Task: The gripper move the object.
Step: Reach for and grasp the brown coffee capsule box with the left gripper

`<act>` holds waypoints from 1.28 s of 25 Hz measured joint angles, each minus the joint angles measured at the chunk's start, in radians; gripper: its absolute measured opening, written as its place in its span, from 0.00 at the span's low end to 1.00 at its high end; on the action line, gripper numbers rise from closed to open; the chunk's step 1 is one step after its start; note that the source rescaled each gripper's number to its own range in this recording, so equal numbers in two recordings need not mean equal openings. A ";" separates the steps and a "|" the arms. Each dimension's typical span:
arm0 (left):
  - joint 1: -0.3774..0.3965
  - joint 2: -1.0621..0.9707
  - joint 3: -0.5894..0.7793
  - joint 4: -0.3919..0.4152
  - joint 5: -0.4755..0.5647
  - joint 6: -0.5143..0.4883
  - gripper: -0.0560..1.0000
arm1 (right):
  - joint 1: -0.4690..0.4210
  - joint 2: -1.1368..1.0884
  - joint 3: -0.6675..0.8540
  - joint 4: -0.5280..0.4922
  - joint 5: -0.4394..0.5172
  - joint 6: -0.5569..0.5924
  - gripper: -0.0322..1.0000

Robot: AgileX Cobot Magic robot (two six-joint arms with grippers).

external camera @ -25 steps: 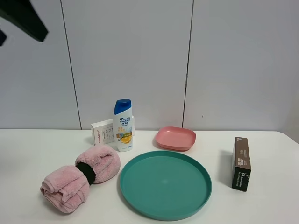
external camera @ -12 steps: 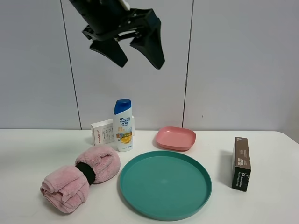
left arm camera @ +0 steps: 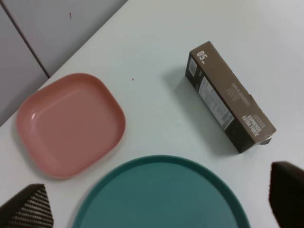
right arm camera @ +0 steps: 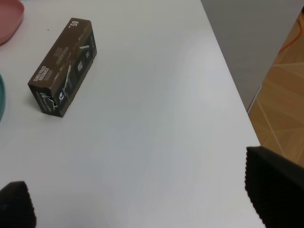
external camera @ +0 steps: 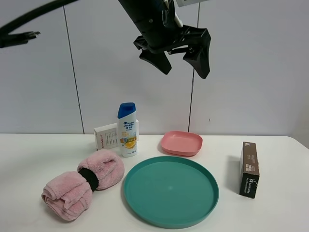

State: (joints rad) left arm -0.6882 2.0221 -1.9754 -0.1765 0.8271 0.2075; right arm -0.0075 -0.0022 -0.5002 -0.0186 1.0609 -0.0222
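Observation:
The object, a dark brown box (external camera: 249, 169) with white lettering, stands on its long side at the table's right. It also shows in the left wrist view (left arm camera: 230, 97) and the right wrist view (right arm camera: 61, 66). My left gripper (external camera: 184, 70) hangs high in the air above the pink plate, open and empty, well up and left of the box. In its wrist view its fingers frame the table below (left arm camera: 159, 183). My right gripper (right arm camera: 137, 175) is open and empty, above bare table near the box. It is out of the exterior view.
A large teal plate (external camera: 145, 203) lies at the centre front and a small pink plate (external camera: 181, 142) behind it. A shampoo bottle (external camera: 127, 130) and a white box (external camera: 105, 136) stand at the back left. A rolled pink towel (external camera: 82, 183) lies front left. The table's right edge (right arm camera: 228, 85) is near the box.
My left gripper has swung in from the upper left and moved right across the top of the exterior view, staying open. Nothing on the table has moved.

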 joint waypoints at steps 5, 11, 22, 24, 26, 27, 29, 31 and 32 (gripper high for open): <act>0.002 0.036 -0.004 0.008 -0.015 0.000 0.88 | 0.000 0.000 0.000 0.000 0.000 0.000 1.00; -0.006 0.039 -0.005 0.001 -0.093 -0.001 0.88 | 0.000 0.000 0.000 0.000 0.000 0.000 1.00; -0.171 0.069 -0.005 -0.179 -0.220 -0.081 0.87 | 0.000 0.000 0.000 0.000 0.000 0.000 1.00; -0.181 0.089 -0.005 -0.208 -0.237 -0.083 0.87 | 0.000 0.000 0.000 0.000 0.000 0.000 1.00; -0.187 0.118 -0.005 -0.235 -0.260 -0.084 0.87 | 0.000 0.000 0.000 0.000 0.000 0.000 1.00; -0.188 0.131 -0.005 -0.244 -0.274 -0.085 0.87 | 0.000 0.000 0.000 0.000 0.000 0.000 1.00; -0.189 0.160 -0.005 -0.262 -0.317 -0.085 0.87 | 0.000 0.000 0.000 0.000 0.000 0.000 1.00; -0.189 0.183 -0.005 -0.282 -0.363 -0.088 0.87 | 0.000 0.000 0.000 0.000 0.000 0.000 1.00; -0.189 0.198 -0.005 -0.291 -0.385 -0.088 0.87 | 0.000 0.000 0.000 0.000 0.000 0.000 1.00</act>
State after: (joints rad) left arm -0.8772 2.2196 -1.9804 -0.4671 0.4416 0.1199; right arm -0.0075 -0.0022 -0.5002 -0.0186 1.0609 -0.0222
